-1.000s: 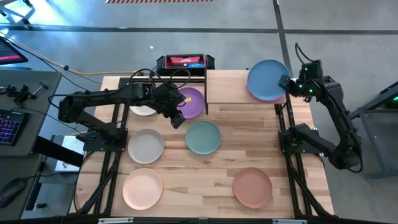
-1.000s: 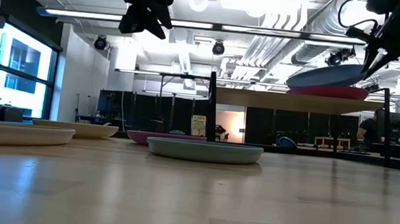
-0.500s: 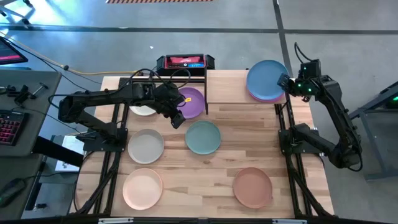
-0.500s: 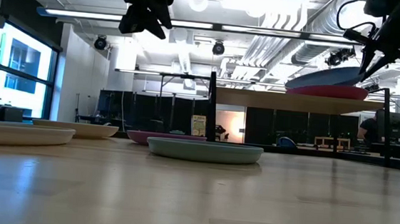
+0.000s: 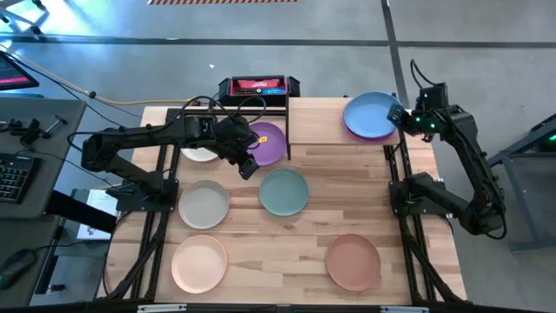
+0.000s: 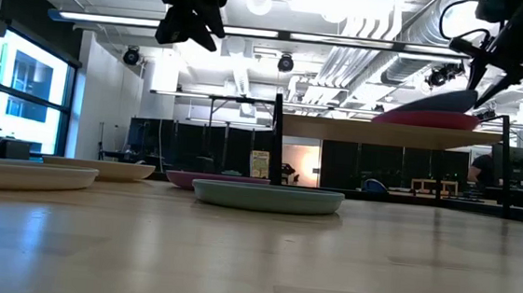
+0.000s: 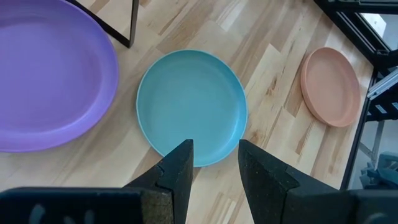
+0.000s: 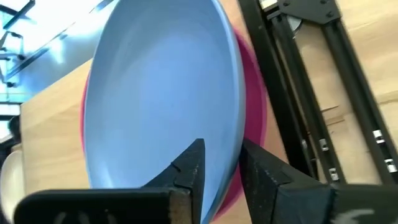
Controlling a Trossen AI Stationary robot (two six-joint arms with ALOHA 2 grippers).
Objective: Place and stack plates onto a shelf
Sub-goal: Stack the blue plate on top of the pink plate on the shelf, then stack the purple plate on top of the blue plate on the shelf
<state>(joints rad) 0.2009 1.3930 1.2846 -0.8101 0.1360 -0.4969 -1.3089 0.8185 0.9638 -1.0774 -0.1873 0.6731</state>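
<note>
You get no readable text here. The red-and-blue label on the black box (image 5: 259, 87) at the table's far edge has markings, too small to make out. The small yellowish sign (image 6: 259, 163) in the room behind the table is likewise illegible.

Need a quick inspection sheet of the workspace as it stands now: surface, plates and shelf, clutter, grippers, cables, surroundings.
Surface: slatted wooden table, six plates lying flat on it.
Job's things: blue plate on magenta plate on the shelf; purple plate, cream plate, grey-beige plate, teal plate, peach-pink plate, terracotta plate on the table.
Clutter: black and red box at the far edge.
Grippers: left gripper open, above the teal plate; right gripper straddling the blue plate's rim.
Cables: cable on the floor leading towards the box.
Surroundings: desk with keyboard beside the left arm.
</note>
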